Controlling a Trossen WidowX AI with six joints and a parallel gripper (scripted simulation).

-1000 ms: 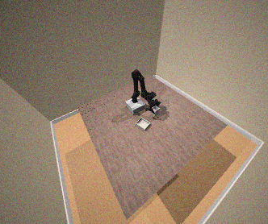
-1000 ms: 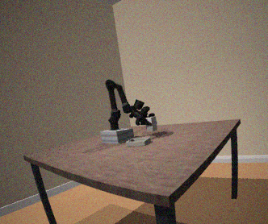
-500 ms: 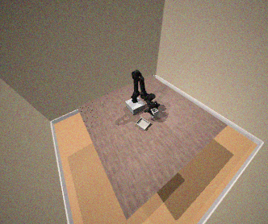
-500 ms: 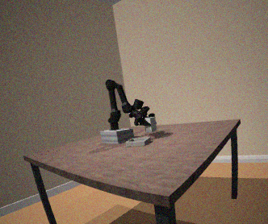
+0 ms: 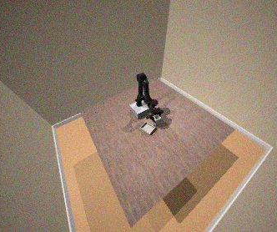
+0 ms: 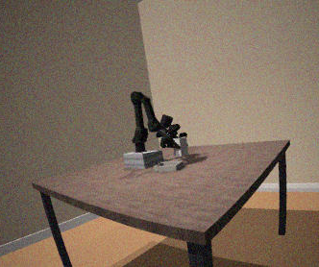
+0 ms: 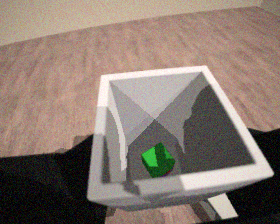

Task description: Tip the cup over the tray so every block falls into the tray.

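The pale grey square cup (image 5: 157, 118) (image 6: 184, 148) (image 7: 195, 182) is roughly upright between the fingers of my gripper (image 5: 156, 118) (image 6: 179, 144) (image 7: 152, 121), which is shut on it. In the wrist view a green block (image 7: 158, 161) lies at the cup's bottom, with a trace of red at its lower edge; anything under it is hidden. The shallow pale tray (image 5: 148, 128) (image 6: 169, 166) lies on the table, close beside the cup and not under it. How high the cup is above the table is too small to tell.
The arm's white base block (image 5: 139, 109) (image 6: 142, 158) stands behind the tray, near the cup. The brown wooden table (image 5: 143, 175) (image 6: 174, 202) extends around them. A pale corner shows below the cup in the wrist view, likely the tray's.
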